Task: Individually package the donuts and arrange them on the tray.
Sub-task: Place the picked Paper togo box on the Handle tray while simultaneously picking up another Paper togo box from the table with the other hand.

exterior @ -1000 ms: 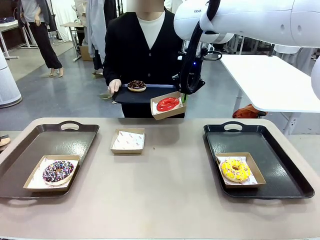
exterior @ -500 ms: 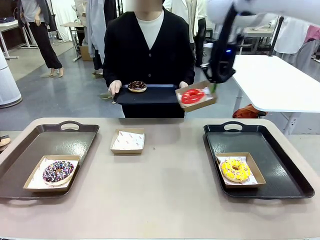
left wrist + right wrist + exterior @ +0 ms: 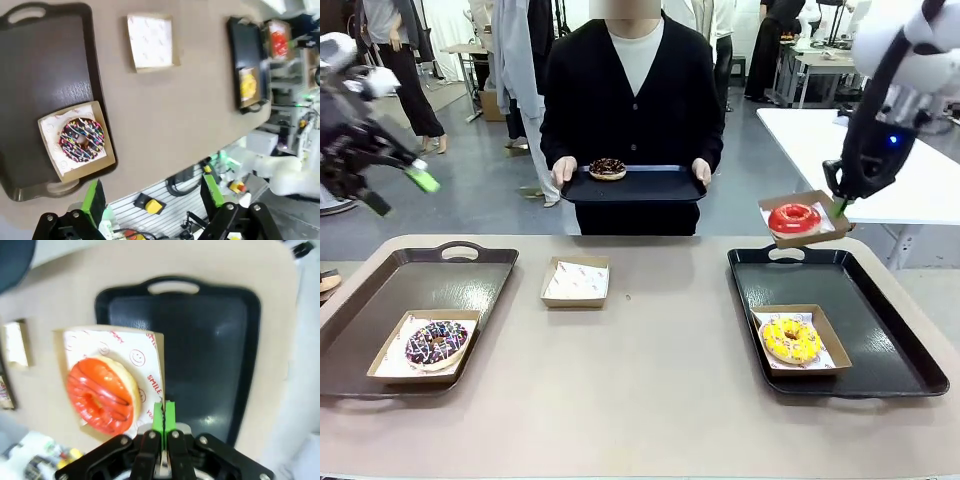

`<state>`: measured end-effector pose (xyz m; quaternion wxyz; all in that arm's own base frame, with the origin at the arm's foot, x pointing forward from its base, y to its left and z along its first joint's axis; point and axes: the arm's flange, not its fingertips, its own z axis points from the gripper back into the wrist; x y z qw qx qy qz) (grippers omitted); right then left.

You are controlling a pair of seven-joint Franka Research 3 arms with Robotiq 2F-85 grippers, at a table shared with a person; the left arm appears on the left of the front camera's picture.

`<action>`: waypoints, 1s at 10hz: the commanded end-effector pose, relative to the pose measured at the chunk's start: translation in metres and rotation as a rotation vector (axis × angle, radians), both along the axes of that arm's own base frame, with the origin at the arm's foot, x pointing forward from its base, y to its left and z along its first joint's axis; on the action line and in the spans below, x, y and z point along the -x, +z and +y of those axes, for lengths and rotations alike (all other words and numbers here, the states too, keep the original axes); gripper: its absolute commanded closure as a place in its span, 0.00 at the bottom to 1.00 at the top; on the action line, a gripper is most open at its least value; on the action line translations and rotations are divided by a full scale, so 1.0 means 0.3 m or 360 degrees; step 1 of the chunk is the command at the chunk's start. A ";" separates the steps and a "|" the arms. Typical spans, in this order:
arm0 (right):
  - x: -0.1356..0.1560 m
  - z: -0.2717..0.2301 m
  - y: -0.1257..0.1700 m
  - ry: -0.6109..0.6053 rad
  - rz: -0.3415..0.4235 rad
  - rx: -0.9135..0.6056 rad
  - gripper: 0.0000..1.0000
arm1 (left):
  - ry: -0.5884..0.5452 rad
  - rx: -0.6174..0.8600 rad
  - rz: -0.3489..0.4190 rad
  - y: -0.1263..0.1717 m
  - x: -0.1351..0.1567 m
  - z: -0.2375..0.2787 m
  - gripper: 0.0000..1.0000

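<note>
Right gripper (image 3: 839, 204) is pinching the cardboard box (image 3: 810, 240) edge, carrying the red donut (image 3: 793, 218) above the right tray (image 3: 905, 345); left gripper (image 3: 398, 192) is hanging raised, jaws apart.

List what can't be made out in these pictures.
- Front view: the left hand is motion-blurred. The dark donut the person carries is too small to tell its topping.
- Right wrist view: the pads of the right hand hide the pinched edge of the red donut's box.
- Left wrist view: the yellow donut is blurred and tiny.
</note>
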<state>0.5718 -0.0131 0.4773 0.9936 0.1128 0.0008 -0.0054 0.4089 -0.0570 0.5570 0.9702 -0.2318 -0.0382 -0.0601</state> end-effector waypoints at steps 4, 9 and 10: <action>0.018 -0.024 -0.226 0.0012 0.0070 -0.0186 0.99 | -0.0034 -0.0606 0.0077 -0.191 -0.223 -0.330 0.00; 0.008 0.031 -0.291 0.0045 0.0105 -0.0192 0.99 | -0.0058 -0.0626 -0.0050 -0.402 -0.328 -0.464 0.00; 0.007 0.037 -0.299 0.0039 0.0107 -0.0202 0.99 | -0.0072 -0.0593 -0.0076 -0.438 -0.347 -0.489 0.00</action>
